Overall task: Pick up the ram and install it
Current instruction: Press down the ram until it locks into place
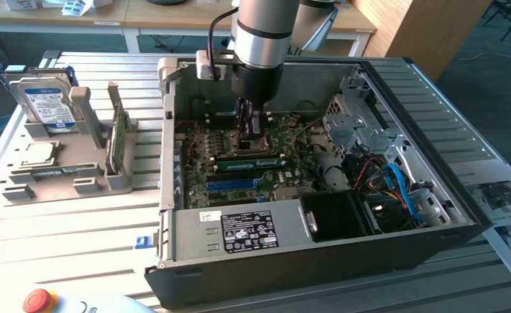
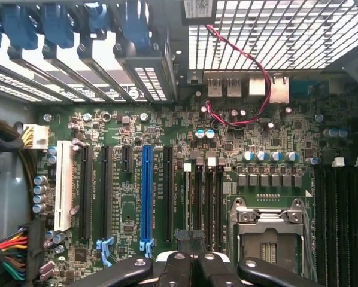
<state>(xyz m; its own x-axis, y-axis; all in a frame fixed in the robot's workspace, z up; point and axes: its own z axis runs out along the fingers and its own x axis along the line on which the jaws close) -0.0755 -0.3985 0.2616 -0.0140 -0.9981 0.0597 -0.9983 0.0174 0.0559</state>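
Note:
My gripper (image 1: 254,134) reaches down into the open computer case (image 1: 464,215), its fingertips close above the motherboard (image 1: 281,140). A thin green ram stick (image 1: 248,161) sits along a memory slot just in front of the fingertips, toward the exterior view's bottom. I cannot tell if they touch. In the wrist view the two dark fingers (image 2: 179,266) stand together with nothing green between them, over the black memory slots (image 2: 206,203) beside the processor socket (image 2: 269,230).
On the exterior view's left a grey holder (image 1: 107,182) carries a blue-labelled hard drive (image 1: 44,98), a green card on edge (image 1: 116,134), a square chip (image 1: 33,153) and a thin green strip (image 1: 59,171). Cables (image 1: 395,179) and the power supply (image 1: 247,231) crowd the case.

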